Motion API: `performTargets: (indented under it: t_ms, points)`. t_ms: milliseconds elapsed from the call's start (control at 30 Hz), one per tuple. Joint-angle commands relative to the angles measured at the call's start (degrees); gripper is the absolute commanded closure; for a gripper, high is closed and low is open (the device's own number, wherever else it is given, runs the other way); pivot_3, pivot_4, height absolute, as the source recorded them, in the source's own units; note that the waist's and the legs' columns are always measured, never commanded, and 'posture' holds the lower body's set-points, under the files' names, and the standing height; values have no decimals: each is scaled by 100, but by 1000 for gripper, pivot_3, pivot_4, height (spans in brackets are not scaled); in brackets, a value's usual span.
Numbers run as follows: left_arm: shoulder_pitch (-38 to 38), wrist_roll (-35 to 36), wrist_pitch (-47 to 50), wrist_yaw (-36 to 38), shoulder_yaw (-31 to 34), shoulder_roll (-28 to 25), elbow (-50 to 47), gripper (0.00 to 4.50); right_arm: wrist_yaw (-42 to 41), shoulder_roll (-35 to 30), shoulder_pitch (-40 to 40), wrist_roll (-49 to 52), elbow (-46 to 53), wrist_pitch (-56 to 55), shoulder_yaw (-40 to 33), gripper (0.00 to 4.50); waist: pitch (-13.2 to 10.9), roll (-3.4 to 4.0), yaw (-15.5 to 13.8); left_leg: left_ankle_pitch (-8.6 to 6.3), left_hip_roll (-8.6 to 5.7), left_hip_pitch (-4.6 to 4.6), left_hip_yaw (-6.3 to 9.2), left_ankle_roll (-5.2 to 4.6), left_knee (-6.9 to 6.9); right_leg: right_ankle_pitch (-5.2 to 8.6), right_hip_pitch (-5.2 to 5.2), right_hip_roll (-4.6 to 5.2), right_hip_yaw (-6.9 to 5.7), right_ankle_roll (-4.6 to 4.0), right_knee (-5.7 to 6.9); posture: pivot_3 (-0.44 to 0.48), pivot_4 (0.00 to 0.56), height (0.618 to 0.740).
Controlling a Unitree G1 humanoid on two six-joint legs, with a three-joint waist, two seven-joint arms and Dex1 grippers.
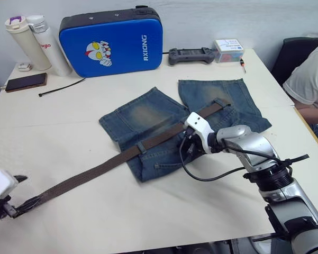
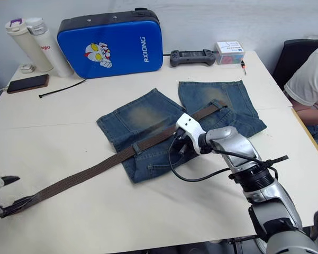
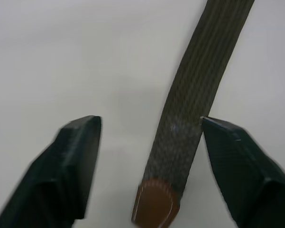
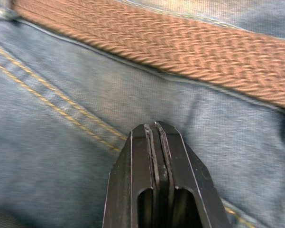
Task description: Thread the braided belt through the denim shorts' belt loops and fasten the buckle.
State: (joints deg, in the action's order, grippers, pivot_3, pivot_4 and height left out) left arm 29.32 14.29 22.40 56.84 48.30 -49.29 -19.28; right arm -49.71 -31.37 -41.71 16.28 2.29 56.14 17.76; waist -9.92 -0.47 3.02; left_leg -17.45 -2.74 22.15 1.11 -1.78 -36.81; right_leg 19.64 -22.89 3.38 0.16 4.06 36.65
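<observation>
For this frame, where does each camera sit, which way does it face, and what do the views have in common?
Left and right eye views: on the head, looking forward and down over the table; both arms show, with the denim shorts and braided belt.
Left wrist view: on the left wrist, looking along the open left gripper at the belt's tan tip.
Right wrist view: on the right wrist, looking along the shut right gripper, close over denim beside the belt.
Shared: the belt appears in all views.
</observation>
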Motion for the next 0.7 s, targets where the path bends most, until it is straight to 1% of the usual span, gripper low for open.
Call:
performTargets:
  t_ms: [33, 100, 167, 233, 300, 367, 400, 433, 467, 500, 533, 633, 700]
  points:
    - [-525, 862, 531, 100, 167, -252, -569, 39, -317, -129, -139, 610, 515, 326, -595, 4500, -7, 6, -20, 0, 0, 2, 0, 0, 0, 0, 0, 0, -1, 0, 1, 0, 150, 740]
    - [-840, 1185, 819, 89, -20, -366, -841, 39, -403, -200, -225, 855, 630, 499, -827, 4500, -8, 7, -52, 0, 0, 7, 0, 0, -7, -1, -3, 1, -1, 3, 2, 0, 150, 740]
    - [-1313, 1535, 1105, -25, -508, -503, -1146, 39, -510, -324, -249, 1107, 817, 637, -1029, 4500, -10, 11, -95, 0, -1, 7, 0, 0, -11, -2, -2, 1, -1, 3, 4, 0, 150, 740]
    - [-1759, 1763, 1366, -172, -1151, -623, -1455, 39, -578, -441, -237, 1288, 975, 729, -1154, 4500, -12, 14, -139, 0, -1, 6, -1, 0, -13, -2, -2, 1, -1, 4, 5, 0, 150, 740]
    - [-2277, 1965, 1673, -290, -2044, -680, -1768, 39, -654, -638, -172, 1344, 1135, 726, -1144, 4500, -13, 15, -148, 0, -1, 6, 0, 1, -11, -2, 0, 0, -2, 4, 5, 0, 150, 740]
    - [-2962, 1897, 1802, -463, -2994, -570, -1836, 39, -709, -888, -36, 1435, 1322, 769, -1210, 4500, -15, 18, -175, 0, -2, 6, 1, 2, -14, -3, 0, 0, -2, 5, 7, 0, 150, 740]
    - [-3214, 1834, 1815, -535, -3301, -507, -1811, 39, -708, -972, 16, 1480, 1382, 794, -1251, 4500, -15, 19, -168, 2, -3, 10, 1, 5, -17, -5, 1, 0, -2, 9, 4, 0, 150, 740]
    - [-3621, 1672, 1853, -699, -3795, -317, -1741, 0, -723, -1150, 150, 1556, 1516, 873, -1374, 3985, -16, 18, -165, 9, -3, 11, 1, 16, -21, -5, 0, -1, -1, 9, 8, 0, 150, 740]
    - [-3894, 1573, 1884, -819, -4126, -196, -1690, 0, -724, -1276, 242, 1614, 1611, 924, -1453, 3823, -18, 20, -171, 15, -3, 12, 0, 25, -23, -5, 1, -1, -2, 10, 8, 0, 150, 740]
    - [-4270, 1367, 1896, -905, -4648, 9, -1584, 0, -717, -1495, 433, 1688, 1779, 1003, -1642, 3506, -18, 19, -174, 15, -5, 13, -2, 25, -25, -6, 0, -2, 0, 11, 8, 0, 150, 740]
    - [-4526, 1224, 1901, -958, -5005, 145, -1505, 0, -698, -1645, 565, 1748, 1899, 1058, -1772, 3098, -19, 18, -194, 16, -4, 15, 0, 26, -26, -6, 0, -4, -2, 12, 10, 0, 150, 740]
    - [-5206, 887, 1943, -1152, -5766, 702, -993, 0, -554, -2093, 1031, 1925, 2266, 1333, -2279, 1612, -21, 15, -260, 18, -4, 21, -1, 24, -33, -10, 0, -8, 0, 20, 23, 0, 150, 740]
    - [-5500, 660, 1852, -1084, -6186, 905, -639, 0, -439, -2312, 1319, 2019, 2485, 1516, -2604, 608, -23, 10, -283, 19, -2, 21, -3, 24, -37, -10, 0, -16, 6, 21, 22, 0, 150, 740]
